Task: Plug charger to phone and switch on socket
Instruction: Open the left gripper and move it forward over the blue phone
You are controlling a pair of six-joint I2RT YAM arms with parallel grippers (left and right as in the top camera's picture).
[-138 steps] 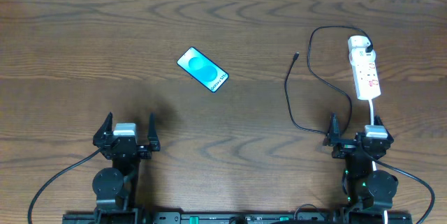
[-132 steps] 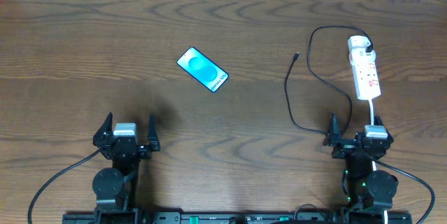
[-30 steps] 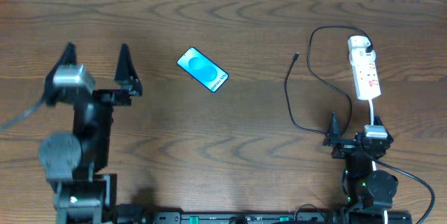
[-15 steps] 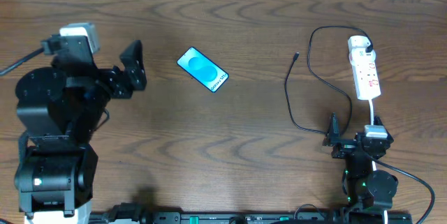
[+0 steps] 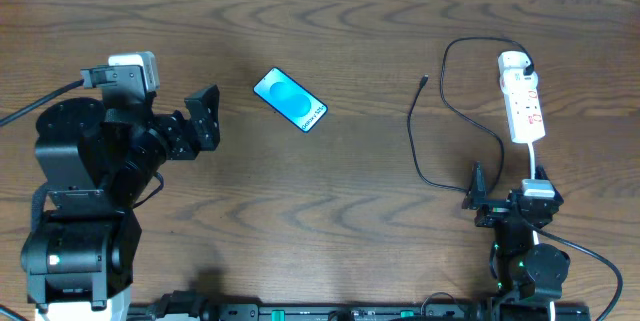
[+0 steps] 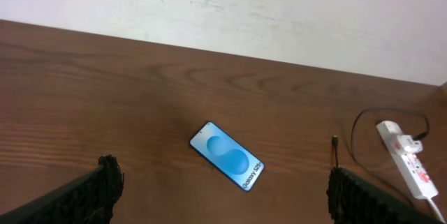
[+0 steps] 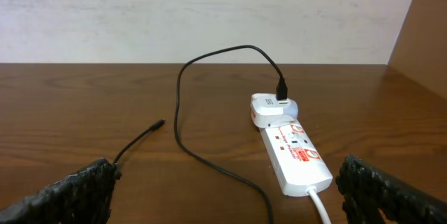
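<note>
The phone (image 5: pixel 290 100) lies screen up at the middle left of the table, and shows in the left wrist view (image 6: pixel 227 155). My left gripper (image 5: pixel 200 126) is open and empty, raised above the table (image 6: pixel 223 206) to the left of the phone. The black charger (image 5: pixel 440 111) loops from its adapter in the socket (image 5: pixel 522 101) to a free tip (image 5: pixel 424 81) lying on the wood. My right gripper (image 5: pixel 508 179) is open and empty, low near the front edge, with the socket (image 7: pixel 293 154) and charger (image 7: pixel 209 161) ahead of it.
The socket's white cord (image 5: pixel 531 156) runs toward the right arm's base. A white wall (image 6: pixel 223 8) stands behind the table's far edge. A brown panel (image 7: pixel 426 28) stands at the right side.
My left arm has risen from its rest place at the front and swung forward. The right arm, phone, charger and socket have not moved.
</note>
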